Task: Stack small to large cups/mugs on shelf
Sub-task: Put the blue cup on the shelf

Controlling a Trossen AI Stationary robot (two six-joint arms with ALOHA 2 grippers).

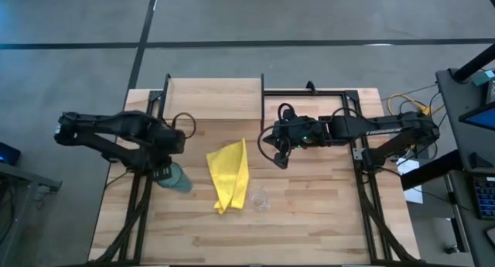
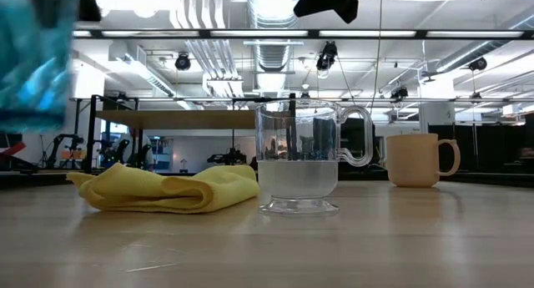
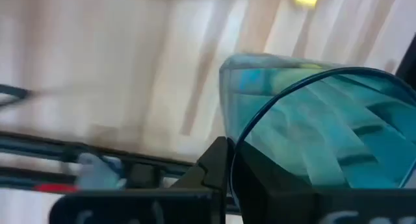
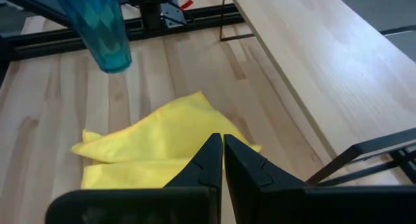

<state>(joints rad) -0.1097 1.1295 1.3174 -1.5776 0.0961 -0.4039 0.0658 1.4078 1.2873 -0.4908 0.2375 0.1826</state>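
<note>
My left gripper (image 1: 165, 172) is shut on the teal tumbler (image 1: 178, 180) above the table's left side. The tumbler also shows in the low view (image 2: 32, 58) and in the right wrist view (image 4: 97, 26). My right gripper (image 4: 222, 160) is shut and empty, above the table to the right of the yellow cloth (image 1: 230, 174). The small clear glass (image 2: 298, 159) stands on its base on the tabletop near the cloth (image 1: 261, 199). The orange mug (image 2: 415, 159) stands upright on the tabletop behind it; I cannot find it in the high view. The shelf (image 1: 214, 98) stands at the table's far edge. My left gripper holds the tumbler by its rim (image 3: 242, 136), one finger (image 3: 211, 169) outside the wall and the other inside the mouth. The fingers come from above. The tumbler hangs below them, mouth up, a little tilted, its base (image 4: 116, 63) lifted clear of the table.
The yellow cloth (image 4: 153, 143) lies crumpled at the table's middle, between the tumbler and the clear glass. The shelf's board (image 4: 312, 55) is bare where it shows, on thin black legs (image 4: 364, 159). Black frame rails run along both sides of the table (image 1: 370, 197).
</note>
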